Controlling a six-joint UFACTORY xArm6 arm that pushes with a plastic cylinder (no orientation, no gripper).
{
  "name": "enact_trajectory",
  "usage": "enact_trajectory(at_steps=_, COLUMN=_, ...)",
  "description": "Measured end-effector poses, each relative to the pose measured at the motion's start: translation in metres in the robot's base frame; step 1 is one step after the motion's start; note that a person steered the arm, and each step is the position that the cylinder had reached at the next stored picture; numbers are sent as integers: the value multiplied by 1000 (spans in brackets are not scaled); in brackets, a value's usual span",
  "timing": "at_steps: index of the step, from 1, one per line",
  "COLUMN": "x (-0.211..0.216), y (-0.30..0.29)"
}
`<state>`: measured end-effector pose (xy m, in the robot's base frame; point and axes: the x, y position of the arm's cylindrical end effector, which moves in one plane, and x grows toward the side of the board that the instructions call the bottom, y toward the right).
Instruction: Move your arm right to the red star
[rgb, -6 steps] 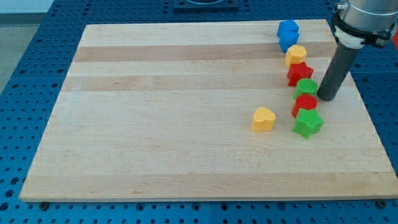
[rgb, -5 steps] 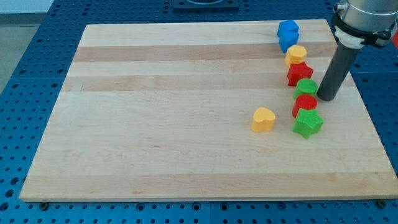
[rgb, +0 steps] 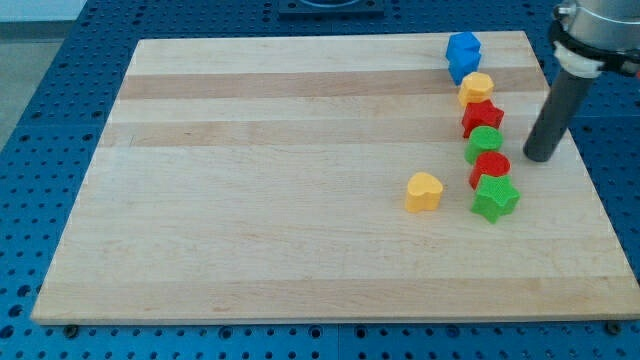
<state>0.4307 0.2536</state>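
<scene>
Wooden board (rgb: 300, 200): my tip (rgb: 539, 157) right of green block (rgb: 485, 143), below-right of red star (rgb: 482, 117); no jaws.

I can read no text, label, brand, number or sign anywhere in this view. My wooden surface (rgb: 300, 150) shows only bare grain, the coloured blocks along the right of the frame carry no markings, and my dark rod at the upper right is plain. The blue perforated bench around the surface bears no lettering either.
</scene>
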Motion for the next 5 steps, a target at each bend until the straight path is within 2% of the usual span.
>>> enact_trajectory(at_steps=3, x=-36, y=11)
enact_trajectory(at_steps=5, x=-40, y=11)
